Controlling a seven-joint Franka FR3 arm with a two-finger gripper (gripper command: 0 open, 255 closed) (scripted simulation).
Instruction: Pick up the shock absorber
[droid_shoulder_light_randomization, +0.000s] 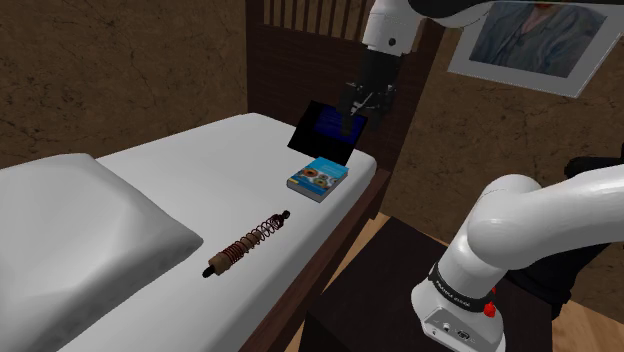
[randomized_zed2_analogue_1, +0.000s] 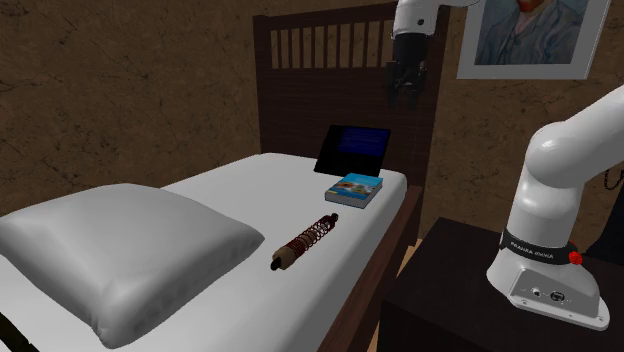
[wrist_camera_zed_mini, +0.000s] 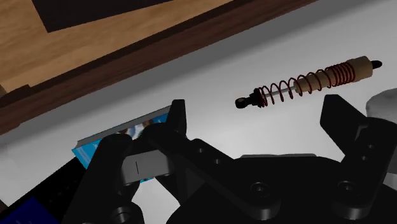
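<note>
- Jaws released: in the wrist view both black fingers stand apart w/ nothing between them.
- Shock absorber (droid_shoulder_light_randomization: 250, 243) lies flat on the white bed (droid_shoulder_light_randomization: 200, 160), between the pillow (droid_shoulder_light_randomization: 70, 240) and the book (droid_shoulder_light_randomization: 320, 178), apart from both.
- Jaws hang high over the dark screen (droid_shoulder_light_randomization: 325, 128) propped at the slatted board, well above the bed. So the target sits down and toward the shoulder view's lower left, past the book.
- Long axis runs approx along the bed's length: thick tan end toward the pillow, thin dark eye end toward the book.
- Wrist view: absorber is ahead of the fingertips, not between them. Its axis looks nearly in line w/ the finger-to-finger line.
- My read: next move needs travel toward the pillow, approx a quarter turn of the wrist so the jaws straddle the spring section, then descent.
- Risk, imo: round body may roll on the soft bed if nudged off-centre.
</note>
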